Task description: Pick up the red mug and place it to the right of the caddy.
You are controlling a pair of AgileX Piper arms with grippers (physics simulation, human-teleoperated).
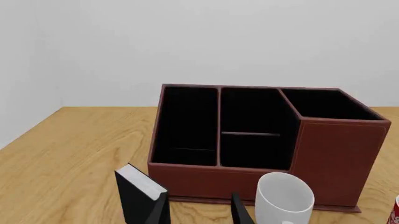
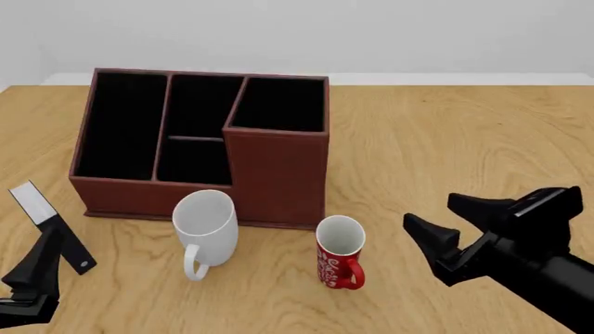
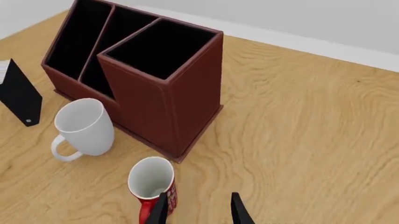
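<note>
Jaws apart, the right gripper [image 2: 446, 229] hovers right of the red mug [image 2: 341, 252], which stands upright just near the caddy [image 2: 278, 174]'s right corner. Approach step; next, close on its rim.

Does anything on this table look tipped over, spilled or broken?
Nothing stands out. The red mug and the white mug stand upright in front of the caddy, no spill shows, and the black-and-white slab looks undamaged.

Front view high behind the arms; both wrist views low, sharing the caddy [image 2: 199, 142].
</note>
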